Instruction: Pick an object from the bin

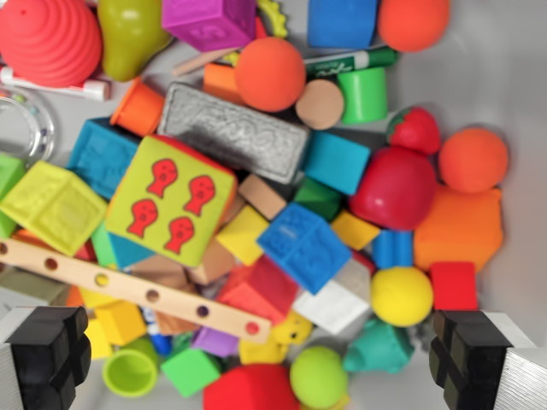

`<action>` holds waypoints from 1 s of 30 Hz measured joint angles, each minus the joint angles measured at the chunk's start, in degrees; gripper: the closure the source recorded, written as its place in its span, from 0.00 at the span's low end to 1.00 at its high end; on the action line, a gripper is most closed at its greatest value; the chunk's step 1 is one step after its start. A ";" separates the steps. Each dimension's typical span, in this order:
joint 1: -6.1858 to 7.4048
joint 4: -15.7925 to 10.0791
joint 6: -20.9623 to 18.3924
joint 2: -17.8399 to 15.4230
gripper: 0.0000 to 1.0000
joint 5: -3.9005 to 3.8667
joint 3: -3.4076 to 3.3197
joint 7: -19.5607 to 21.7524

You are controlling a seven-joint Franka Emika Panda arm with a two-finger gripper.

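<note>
The wrist view looks straight down into a bin [513, 102] full of toys. My gripper [256, 359] hangs open above the pile, its black fingertips [51, 350] at the bottom corners, nothing between them. Under the gap lie a green ball [318, 376], a red block [252, 389], a green block [190, 371] and a wooden strip with holes [137, 290]. Higher up are a lime cube with red figures [175, 201], a blue block [303, 246], a yellow ball [402, 295] and a grey embossed brick [232, 132].
Also in the pile: an orange ball [269, 74], a red apple [395, 188], a strawberry [415, 130], an orange ball [473, 160], a red ribbed dome [49, 38], a purple cube [209, 21], a green marker [350, 61]. Grey bin wall runs along the right.
</note>
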 joint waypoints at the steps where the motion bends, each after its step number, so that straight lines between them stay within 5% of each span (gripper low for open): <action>1: 0.06 -0.21 0.20 0.03 0.00 0.00 0.01 0.37; 30: 2.67 -7.16 8.74 3.03 0.00 0.07 0.68 17.84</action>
